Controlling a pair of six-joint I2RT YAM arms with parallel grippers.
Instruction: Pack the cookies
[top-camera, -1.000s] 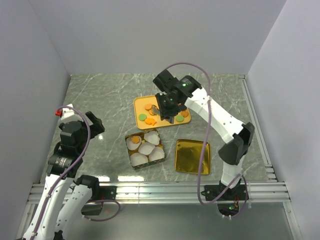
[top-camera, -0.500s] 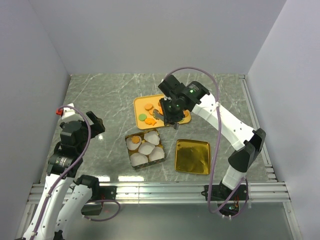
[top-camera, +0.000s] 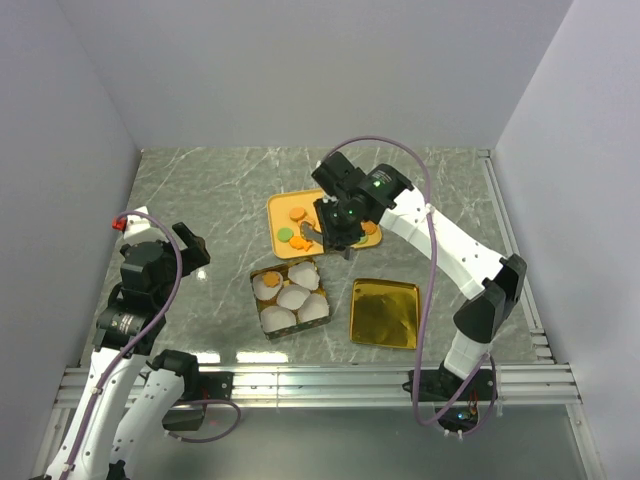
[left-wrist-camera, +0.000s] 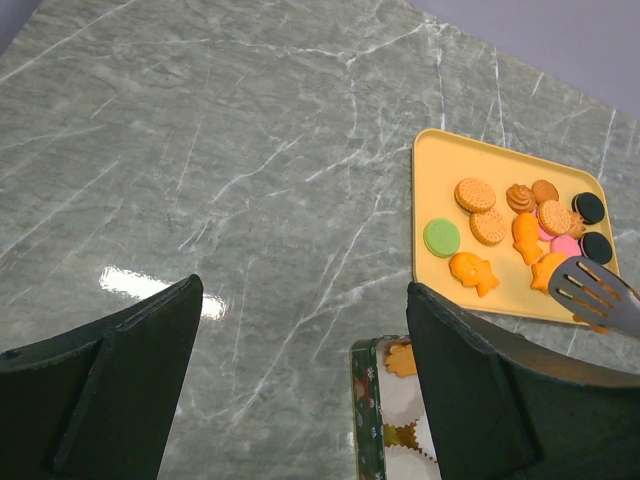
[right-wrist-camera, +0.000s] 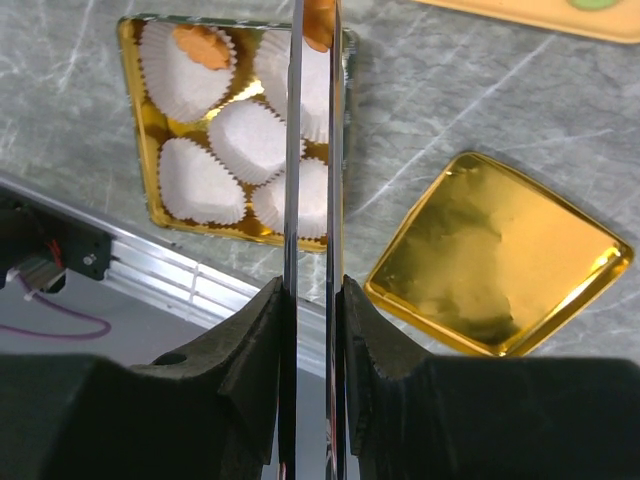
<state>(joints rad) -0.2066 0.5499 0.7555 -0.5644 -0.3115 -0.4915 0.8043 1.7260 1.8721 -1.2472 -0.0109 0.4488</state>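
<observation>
- My right end effector (right-wrist-camera: 312, 300) is clamped narrow on a pair of slotted tongs (left-wrist-camera: 600, 295), whose two arms the wrist view shows side by side
- In the last second my right wrist has turned and drawn back from over the middle of the yellow tray (left-wrist-camera: 430, 200) to its near edge, on the side facing the tin (right-wrist-camera: 152, 215)
- The head of the tongs now hangs over that near corner of the tray, just beside a fish-shaped biscuit
- An orange piece shows at the far end of the tongs in my wrist view; I cannot tell whether it is held in the tongs or lies beyond them
- Most of the cookies (left-wrist-camera: 510, 225) are on the tray: orange rounds and fish, one green, some pink, two black
- One orange cookie (right-wrist-camera: 203, 44) sits in a corner paper cup (right-wrist-camera: 245, 135) of the tin; most of the other cups look unfilled, so I judge packing has barely begun
- The shift toward the tin reads to me as a carry towards a cup, or a grab at the tray edge
- The gold lid (right-wrist-camera: 500, 255) lies on the worktop (left-wrist-camera: 250, 150) beside the tin, apart from it
- My left end effector (left-wrist-camera: 300, 390) has not moved; its jaws are wide and hold nothing
</observation>
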